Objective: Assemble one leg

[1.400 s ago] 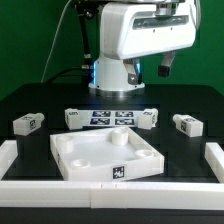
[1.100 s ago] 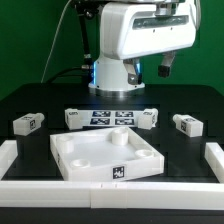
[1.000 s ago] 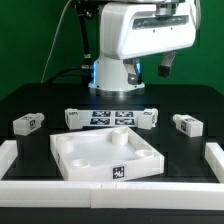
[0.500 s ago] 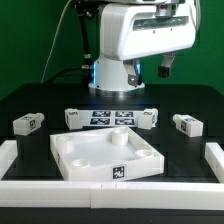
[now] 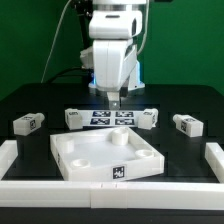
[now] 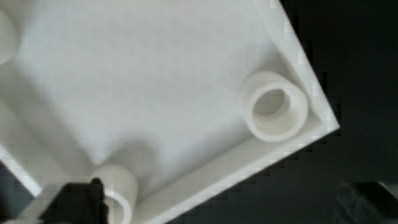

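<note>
Several small white legs with tags lie on the black table in the exterior view: one at the far left (image 5: 27,122), one left of the marker board (image 5: 75,118), one right of it (image 5: 148,117), one at the far right (image 5: 187,124). My gripper (image 5: 113,100) points down above the marker board and the back edge of the large white tray-like piece (image 5: 75,158). It holds nothing. In the wrist view the gripper (image 6: 222,205) is open over that piece (image 6: 143,90), with a dark fingertip (image 6: 71,200) beside a round corner hole (image 6: 272,108). No leg shows there.
The marker board (image 5: 110,117) lies behind the tray-like piece. White rails stand at the exterior view's left (image 5: 8,150), right (image 5: 215,155) and front (image 5: 110,192). The robot base (image 5: 110,60) stands at the back.
The arm's hand has swung from a raised pose at the upper right to pointing straight down over the marker board. The legs and the tray-like piece have not moved.
</note>
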Robot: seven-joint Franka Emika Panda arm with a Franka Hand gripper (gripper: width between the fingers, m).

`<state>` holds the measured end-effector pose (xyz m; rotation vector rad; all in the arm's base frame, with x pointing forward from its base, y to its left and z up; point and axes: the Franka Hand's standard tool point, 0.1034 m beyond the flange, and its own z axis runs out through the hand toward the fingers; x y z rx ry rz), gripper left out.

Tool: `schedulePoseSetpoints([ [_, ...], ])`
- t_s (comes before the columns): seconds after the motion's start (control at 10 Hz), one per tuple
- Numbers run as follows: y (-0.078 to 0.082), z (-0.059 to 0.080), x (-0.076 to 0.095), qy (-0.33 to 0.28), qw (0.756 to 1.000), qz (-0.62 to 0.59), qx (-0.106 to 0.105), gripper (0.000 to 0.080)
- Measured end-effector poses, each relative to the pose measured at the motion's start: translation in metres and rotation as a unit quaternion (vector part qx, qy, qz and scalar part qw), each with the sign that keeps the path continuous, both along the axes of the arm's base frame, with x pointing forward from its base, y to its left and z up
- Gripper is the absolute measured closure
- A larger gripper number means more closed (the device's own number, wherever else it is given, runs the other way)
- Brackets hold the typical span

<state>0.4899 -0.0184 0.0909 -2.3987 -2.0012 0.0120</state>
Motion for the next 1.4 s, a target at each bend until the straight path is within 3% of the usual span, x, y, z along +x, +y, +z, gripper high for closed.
schedulePoseSetpoints([
  [0.4,-0.002,-0.001,0.000,-0.002,1.000,0.013,0.000,0.0150],
  [0.7,-0.030,-0.031,-0.013,-0.012,0.988,0.157,0.005,0.0150],
  [1.0,-0.037,-0.052,-0.022,-0.024,0.979,0.203,-0.001,0.0150],
  [1.4,-0.038,-0.082,-0.039,0.000,0.980,0.197,0.011,0.0150],
])
